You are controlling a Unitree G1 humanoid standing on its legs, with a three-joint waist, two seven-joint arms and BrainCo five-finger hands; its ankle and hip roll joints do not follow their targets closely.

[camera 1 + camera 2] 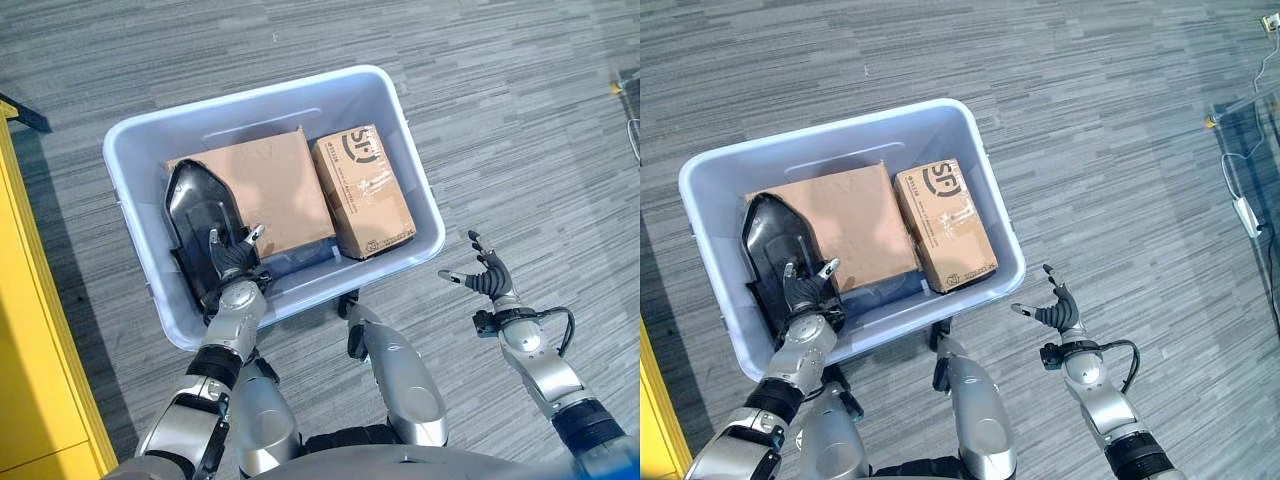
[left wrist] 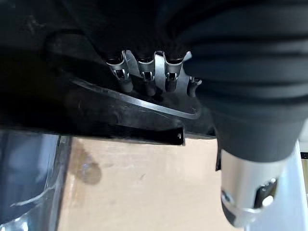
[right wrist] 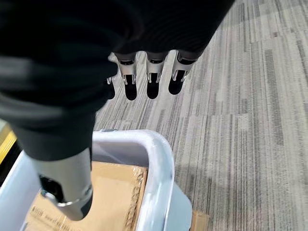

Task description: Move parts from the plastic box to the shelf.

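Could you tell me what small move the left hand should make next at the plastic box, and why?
Probably close the left hand around the black part before lifting. It sits over that part's near end inside the plastic box, fingers resting on its surface, thumb out over the flat cardboard box, so no grip shows yet. The right hand hangs open over the floor beside the box.

Plastic box [image 1: 395, 130]: smooth, pale, slightly glossy plastic. Black part [image 1: 198, 215]: glossy moulded plastic. Two cartons [image 1: 362, 188] [image 1: 265, 190]: matt brown cardboard; floor [image 1: 500, 120]: rough grey carpet.
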